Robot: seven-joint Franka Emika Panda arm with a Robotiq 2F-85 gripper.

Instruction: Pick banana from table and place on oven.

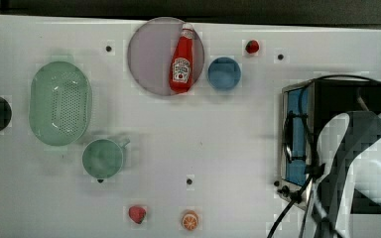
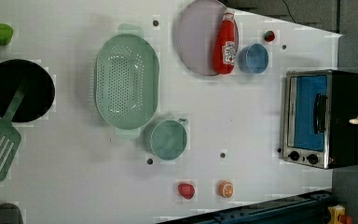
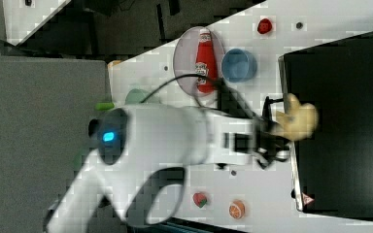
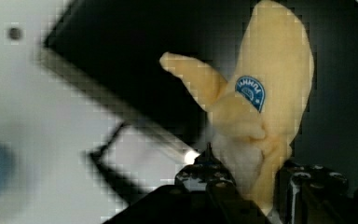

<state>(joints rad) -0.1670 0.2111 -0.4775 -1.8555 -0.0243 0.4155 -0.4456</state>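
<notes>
and the end effector [image 3: 272, 138] is clamped on the banana [image 3: 298, 121], carrying it in the air over the oven [image 3: 342, 121], just past the edge of the black top on the right view's left. the danger here, by my reckoning: let go this close to the edge and the banana could tip off, sliding down the glass front onto the desk [image 1: 218, 134]. those splayed peel pieces make an uneven footing, so it may roll or rock on landing. a drop from height would only add bounce. as for the banana itself, the wrist view has it pale yellow-cream [image 4: 265, 102], with a small blue sticker on its side, one peel flap jutting out, and the lower end pinched between the dark fingers.
</notes>
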